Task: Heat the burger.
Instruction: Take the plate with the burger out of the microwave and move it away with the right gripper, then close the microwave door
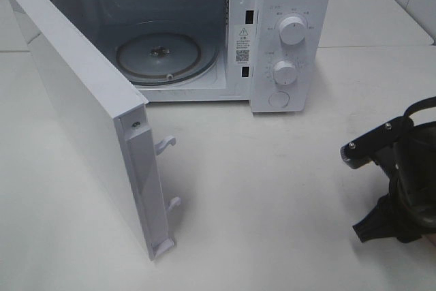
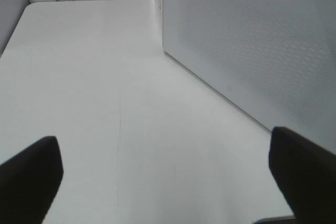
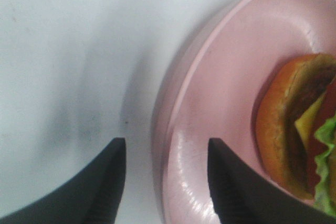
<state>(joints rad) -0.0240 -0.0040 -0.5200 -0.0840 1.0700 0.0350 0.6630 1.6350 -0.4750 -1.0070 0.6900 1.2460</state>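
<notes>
The burger (image 3: 289, 124) lies on its side on a round pink plate (image 3: 220, 103), seen well only in the right wrist view; its bun, cheese, dark patty and green lettuce show. My right gripper (image 3: 167, 142) is open, with the plate's rim between its two dark fingers: one over the white table, the other over the plate's inside, short of the burger. In the high view the right arm (image 1: 398, 182) is at the right edge, and the burger is out of view there, but a sliver of the plate shows. My left gripper (image 2: 168, 182) is open and empty above the table.
The white microwave (image 1: 286, 39) stands at the back with its door (image 1: 88, 120) swung wide open toward the front left. Its glass turntable (image 1: 160, 56) is bare. The door's meshed panel (image 2: 252, 51) is close beside the left gripper. White table (image 1: 272, 195) lies in front.
</notes>
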